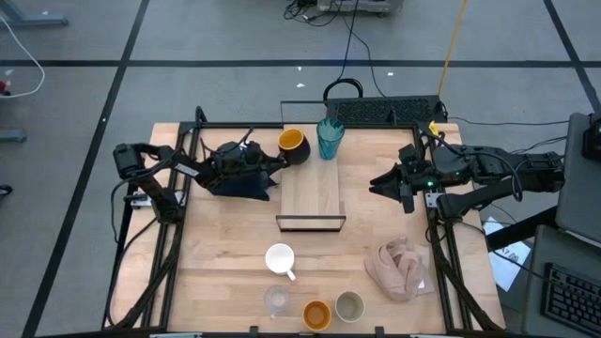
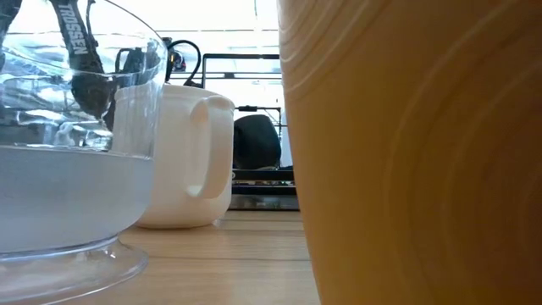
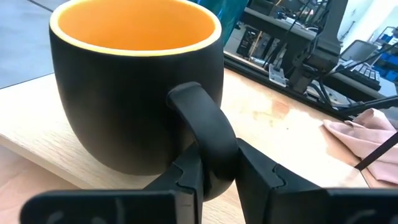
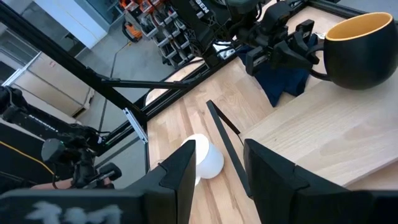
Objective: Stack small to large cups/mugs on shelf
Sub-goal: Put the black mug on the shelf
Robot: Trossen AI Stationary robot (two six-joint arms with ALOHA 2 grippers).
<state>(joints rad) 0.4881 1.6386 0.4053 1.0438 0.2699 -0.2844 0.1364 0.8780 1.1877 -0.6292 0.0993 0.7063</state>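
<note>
A black mug (image 1: 293, 145) with a yellow-orange inside is at the far left corner of the shelf (image 1: 310, 192), a long light-wood board in mid-table. My left gripper (image 3: 214, 168) is shut on its handle. The teal ribbed tumbler (image 1: 330, 138) stands upright beside it on the shelf's far end. Near the front edge the white mug (image 1: 281, 259), clear glass (image 1: 276, 300), orange cup (image 1: 317, 314) and grey-beige cup (image 1: 349, 306) stand on the tabletop. My right gripper (image 4: 214, 177) hangs open above the table, right of the shelf, with nothing between its fingers. My left gripper pinches the black mug's handle (image 3: 208, 140) between its two fingers (image 3: 258, 171), at the loop's outer curve. The fingers come nearly level from the table's left side and lie across the handle. The mug is tilted over the shelf's corner; whether its base rests there I cannot tell.
A dark navy cloth (image 1: 246, 186) lies under my left gripper, left of the shelf. A pink-beige cloth (image 1: 402, 268) is bunched at the near right. Black frame rails (image 1: 178, 188) run along both table sides. Bare wood shows between the shelf and the front cups.
</note>
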